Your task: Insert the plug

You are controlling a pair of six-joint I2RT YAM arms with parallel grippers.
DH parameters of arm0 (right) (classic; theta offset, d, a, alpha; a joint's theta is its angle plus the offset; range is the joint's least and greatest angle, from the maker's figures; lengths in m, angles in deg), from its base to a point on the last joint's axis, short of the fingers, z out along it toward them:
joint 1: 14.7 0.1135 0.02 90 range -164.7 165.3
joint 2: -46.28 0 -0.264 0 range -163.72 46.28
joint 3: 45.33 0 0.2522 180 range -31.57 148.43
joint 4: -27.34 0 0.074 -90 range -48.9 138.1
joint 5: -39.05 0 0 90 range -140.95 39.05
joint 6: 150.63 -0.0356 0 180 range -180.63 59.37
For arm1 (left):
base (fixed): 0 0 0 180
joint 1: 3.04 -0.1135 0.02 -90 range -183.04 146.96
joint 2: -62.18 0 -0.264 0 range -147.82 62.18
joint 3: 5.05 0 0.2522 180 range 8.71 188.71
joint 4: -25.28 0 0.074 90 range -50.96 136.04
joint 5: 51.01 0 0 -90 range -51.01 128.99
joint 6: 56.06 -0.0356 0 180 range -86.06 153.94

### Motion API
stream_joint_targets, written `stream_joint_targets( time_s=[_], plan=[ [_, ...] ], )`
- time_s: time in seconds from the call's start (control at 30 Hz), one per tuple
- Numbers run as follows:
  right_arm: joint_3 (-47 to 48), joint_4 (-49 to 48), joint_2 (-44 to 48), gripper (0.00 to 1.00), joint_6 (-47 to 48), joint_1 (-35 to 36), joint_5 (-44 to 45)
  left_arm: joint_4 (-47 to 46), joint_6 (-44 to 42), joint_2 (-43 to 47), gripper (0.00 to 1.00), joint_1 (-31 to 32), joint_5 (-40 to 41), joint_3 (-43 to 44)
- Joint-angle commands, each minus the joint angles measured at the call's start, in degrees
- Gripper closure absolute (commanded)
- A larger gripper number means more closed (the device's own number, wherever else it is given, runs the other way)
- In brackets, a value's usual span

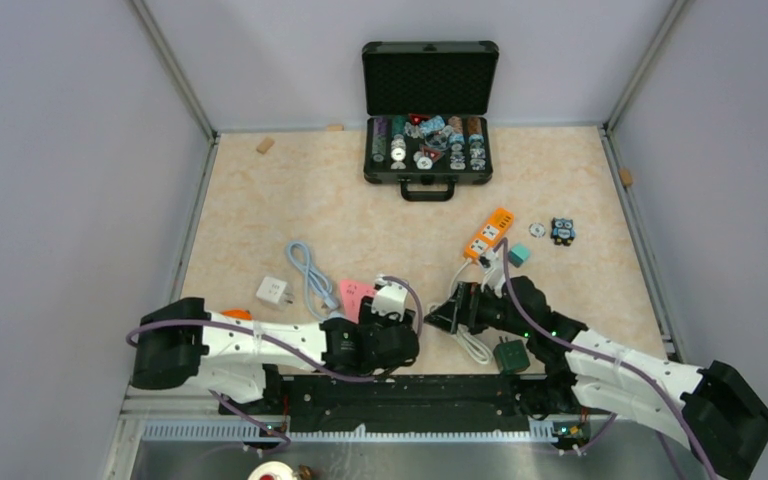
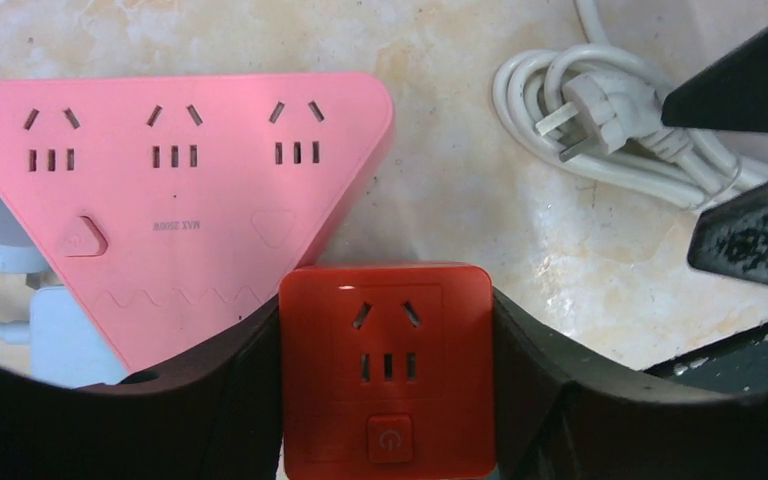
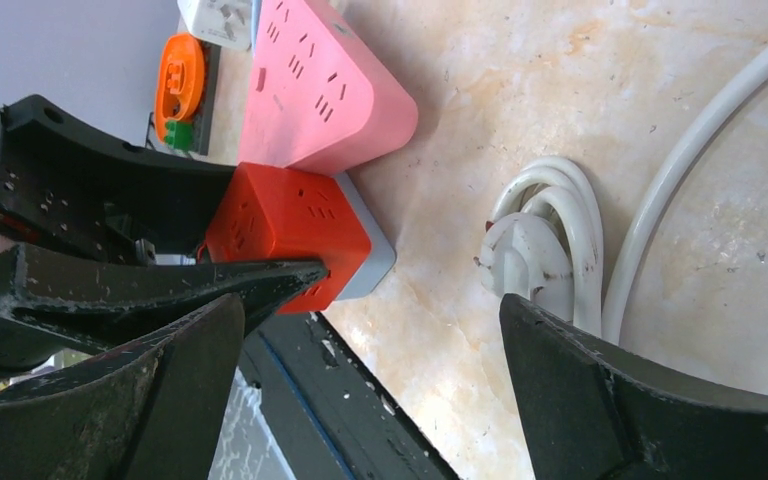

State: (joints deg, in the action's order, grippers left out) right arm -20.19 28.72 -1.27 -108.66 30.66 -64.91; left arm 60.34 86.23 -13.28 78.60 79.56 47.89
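Two things belong to this task: the white plug (image 2: 595, 105) and the red socket cube (image 2: 388, 370).

The plug lies on the table (image 2: 460, 200), on top of its own coiled cord (image 2: 545, 150). It is just beside the cube and not touching it. Its metal pins seem to point back toward the left arm, though we cannot read their exact angle.

The left gripper (image 2: 385, 330) pinches the cube by two opposite side faces, and the socket face with its holes is free. The cube rests low on the table against the pink power strip (image 2: 160, 200). The right gripper (image 3: 415, 285) is spread wide and empty, with the plug near its right finger.

We judge the plug to be light, hard and rather smooth, so it may slide or turn between the fingers. The best hold is probably across the flat sides of the body, behind the pins. The pins themselves and the soft collar where the cord leaves are poorer places.

The cord looks stiff and springy. We expect that it will pull on the plug when we lift it, so the grip must be firm.

The cube is also light. We think it needs the left gripper to brace it against the push.
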Motion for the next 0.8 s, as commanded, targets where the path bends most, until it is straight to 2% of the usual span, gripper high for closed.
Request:
stream_joint_targets(
  time_s=[0.0, 0.03, 0.07, 0.23, 0.37, 0.47, 0.57, 0.7, 0.77],
  plan=[
    [3.4, 0.3, 1.9, 0.04, 1.0, 0.6, 1.1, 10.9, 0.3, 0.0, 0.32, 1.4, -3.7, 1.9],
    [3.6, 0.8, 2.1, 0.04, 1.4, 0.6, 1.0, 11.0, -1.2, 0.6, 0.06, 1.5, -2.5, 2.9],
    [3.8, 1.3, 2.1, 0.04, 1.6, 0.6, 1.0, 11.0, -2.4, 1.2, 0.02, 1.5, -1.5, 3.8],
    [4.9, 3.6, 2.1, 0.03, 4.1, 0.6, 0.7, 8.8, -7.6, 7.5, 0.01, 1.7, 1.4, 5.9],
    [7.1, 5.7, 1.0, 0.03, 8.2, 1.0, 0.4, 5.3, -8.4, 16.8, 0.01, 1.7, 0.8, 2.2],
    [9.4, 5.4, -2.0, 0.03, 12.4, 1.2, -2.6, 5.1, -3.6, 25.9, 0.01, 1.6, 1.1, -2.6],
    [12.6, 4.0, -7.1, 0.03, 17.0, 2.3, -5.9, 11.2, 9.5, 36.0, 0.01, 1.5, 2.5, -8.1],
    [19.4, 4.2, -17.7, 0.02, 22.4, 4.7, -9.6, 16.4, 16.5, 51.8, 0.01, 1.5, -1.2, -15.0],
    [24.6, 6.0, -23.4, 0.02, 25.6, 6.2, -11.2, 17.7, 16.5, 60.2, 0.01, 1.5, -3.2, -17.9]
  ],
)
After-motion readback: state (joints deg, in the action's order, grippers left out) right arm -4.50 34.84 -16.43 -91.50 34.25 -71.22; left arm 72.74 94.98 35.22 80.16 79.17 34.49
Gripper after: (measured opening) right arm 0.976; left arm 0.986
